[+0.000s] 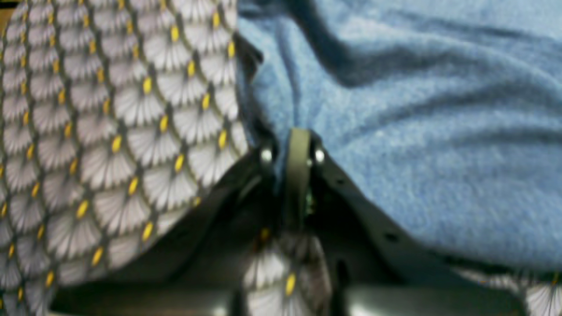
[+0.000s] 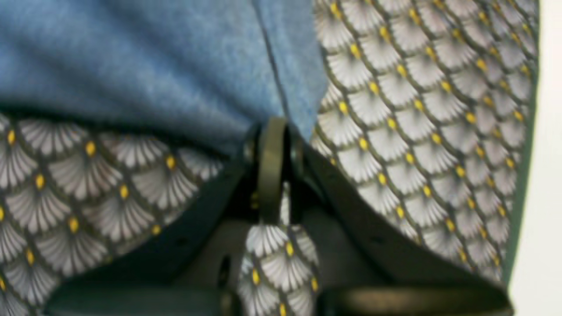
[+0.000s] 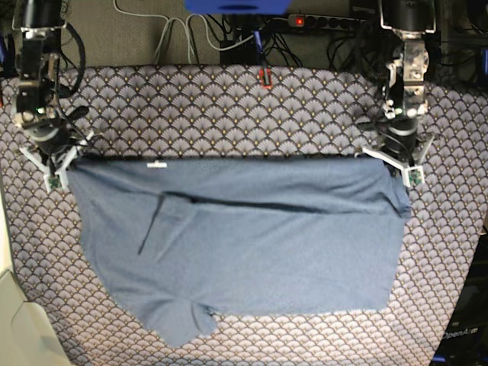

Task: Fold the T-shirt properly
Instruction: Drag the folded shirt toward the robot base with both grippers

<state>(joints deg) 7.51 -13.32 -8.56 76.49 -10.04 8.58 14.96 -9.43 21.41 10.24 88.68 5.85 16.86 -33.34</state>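
Observation:
The slate-blue T-shirt [image 3: 244, 244] lies across the table, folded over, with its long top edge running left to right. A small white neck label [image 3: 158, 163] sits on that edge and a sleeve [image 3: 183, 324] sticks out at the lower left. My left gripper [image 3: 400, 164] is at the shirt's top right corner; in the left wrist view it [image 1: 298, 145] is shut on the blue cloth [image 1: 417, 153]. My right gripper [image 3: 57, 164] is at the top left corner; in the right wrist view it [image 2: 272, 131] is shut on the shirt's edge [image 2: 153, 66].
The scallop-patterned tablecloth [image 3: 229, 107] covers the table. Cables and a power strip [image 3: 320, 21] run along the back edge, with a small red object [image 3: 264, 76] near it. The table's edge shows at the far right of the right wrist view [image 2: 527, 175].

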